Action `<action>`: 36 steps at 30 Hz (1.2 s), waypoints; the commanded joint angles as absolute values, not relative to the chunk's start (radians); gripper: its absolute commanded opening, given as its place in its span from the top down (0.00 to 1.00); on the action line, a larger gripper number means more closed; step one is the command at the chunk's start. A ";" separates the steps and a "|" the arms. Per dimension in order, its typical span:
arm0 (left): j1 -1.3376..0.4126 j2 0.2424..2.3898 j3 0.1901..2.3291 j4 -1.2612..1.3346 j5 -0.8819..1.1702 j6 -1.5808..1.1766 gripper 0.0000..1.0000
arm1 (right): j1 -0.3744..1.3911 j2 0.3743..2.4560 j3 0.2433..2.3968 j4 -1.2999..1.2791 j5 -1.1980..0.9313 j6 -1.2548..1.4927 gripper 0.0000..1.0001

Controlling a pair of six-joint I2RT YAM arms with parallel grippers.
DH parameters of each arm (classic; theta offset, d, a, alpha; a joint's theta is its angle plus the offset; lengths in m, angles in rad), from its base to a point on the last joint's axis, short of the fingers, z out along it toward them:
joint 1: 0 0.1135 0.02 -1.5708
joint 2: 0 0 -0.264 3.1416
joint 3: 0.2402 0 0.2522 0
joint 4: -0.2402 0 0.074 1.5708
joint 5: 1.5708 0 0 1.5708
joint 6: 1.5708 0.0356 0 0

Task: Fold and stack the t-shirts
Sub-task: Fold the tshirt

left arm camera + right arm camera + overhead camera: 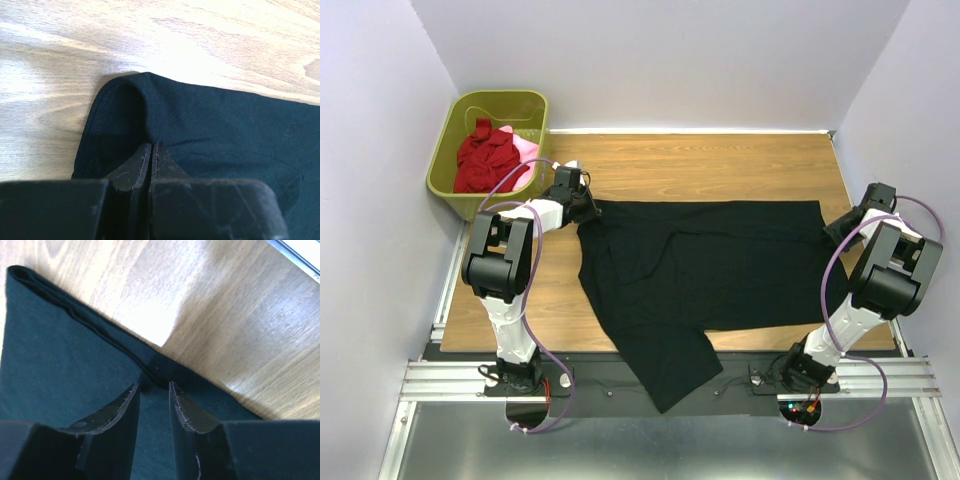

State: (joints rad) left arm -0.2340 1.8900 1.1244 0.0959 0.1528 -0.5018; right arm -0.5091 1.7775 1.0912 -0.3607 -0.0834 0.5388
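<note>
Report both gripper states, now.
Left gripper: shut, pinching an edge of the black t-shirt.
Right gripper: open, jaws astride that shirt's hem, not clamped.

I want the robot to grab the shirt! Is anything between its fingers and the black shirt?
Nothing visible is in the way. The left fingers are shut on the black t-shirt at its edge, and the right fingers stand open right at its folded edge.

black shirt point(720, 260): spread flat across table point(720, 165), one sleeve hanging over the near edge | left gripper point(586, 205): at the shirt's far-left corner | right gripper point(835, 232): at the shirt's right edge | basket point(445, 150): by the table's far-left corner, holding red shirt point(485, 160) and pink shirt point(525, 148), bunched together
</note>
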 commanded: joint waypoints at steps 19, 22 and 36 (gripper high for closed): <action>-0.236 1.894 1.173 0.094 0.152 -0.482 1.00 | -0.497 1.798 1.251 -0.365 -0.113 0.532 0.99; -0.235 1.898 1.175 0.092 0.153 -0.486 1.00 | -0.497 1.807 1.291 -0.362 -0.112 0.535 0.99; -0.210 1.914 1.144 0.130 0.216 -0.561 1.00 | -0.453 1.980 1.612 -0.262 -0.268 0.534 0.99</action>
